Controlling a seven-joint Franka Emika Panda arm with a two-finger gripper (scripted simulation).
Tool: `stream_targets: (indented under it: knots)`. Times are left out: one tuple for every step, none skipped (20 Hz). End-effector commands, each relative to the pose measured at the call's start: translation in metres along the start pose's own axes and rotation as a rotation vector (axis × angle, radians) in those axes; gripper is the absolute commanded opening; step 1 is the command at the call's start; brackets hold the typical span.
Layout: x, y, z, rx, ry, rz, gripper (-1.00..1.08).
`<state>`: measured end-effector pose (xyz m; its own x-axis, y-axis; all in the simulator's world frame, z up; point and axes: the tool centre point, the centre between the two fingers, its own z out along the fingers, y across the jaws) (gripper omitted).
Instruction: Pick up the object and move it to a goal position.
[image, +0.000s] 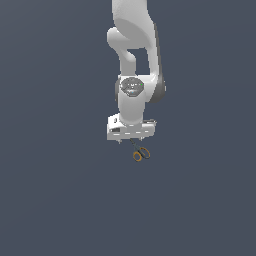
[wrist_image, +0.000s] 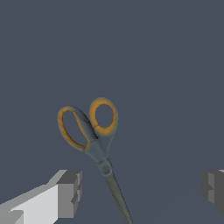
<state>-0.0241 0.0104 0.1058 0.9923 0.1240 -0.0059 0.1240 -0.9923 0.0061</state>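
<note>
The tiny scissors (image: 141, 153) have two orange ring handles and thin dark blades, and lie on the dark grey-blue surface. In the wrist view the scissors (wrist_image: 94, 131) show large, with the blade tip running out of the frame between my fingers. My white gripper (image: 131, 139) hangs just above the blade end, with the handles sticking out toward the exterior view's right and front. The gripper (wrist_image: 142, 190) is open and empty. One finger (wrist_image: 70, 192) is close beside the blades, and the other finger (wrist_image: 214, 188) is far from them.
The white arm (image: 134, 50) comes down from the top of the exterior view. The flat dark surface (image: 50, 200) spreads all around, with nothing else on it in view.
</note>
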Motion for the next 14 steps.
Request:
stream_targets:
  knots:
    - [-0.009,-0.012,0.015,0.000,0.001,-0.053,1.00]
    - [-0.012,-0.016,0.020,0.001,0.002,-0.072,1.00]
    - [-0.015,-0.020,0.025,0.001,0.003,-0.090,1.00]
    - [-0.018,-0.024,0.029,0.002,0.003,-0.106,1.00]
    - [-0.021,-0.027,0.032,0.002,0.004,-0.120,1.00]
    - [-0.023,-0.030,0.036,0.003,0.004,-0.133,1.00]
    - [-0.025,-0.032,0.039,0.003,0.005,-0.145,1.00]
    - [-0.027,-0.035,0.041,0.004,0.005,-0.155,1.00]
    - [-0.029,-0.037,0.043,0.004,0.006,-0.163,1.00]
    - [-0.030,-0.038,0.045,0.005,0.006,-0.170,1.00]
    - [-0.031,-0.039,0.046,0.005,0.006,-0.175,1.00]
    - [-0.032,-0.040,0.047,0.005,0.006,-0.179,1.00]
    - [-0.033,-0.041,0.048,0.005,0.006,-0.181,1.00]
    - [-0.033,-0.041,0.048,0.005,0.006,-0.182,1.00]
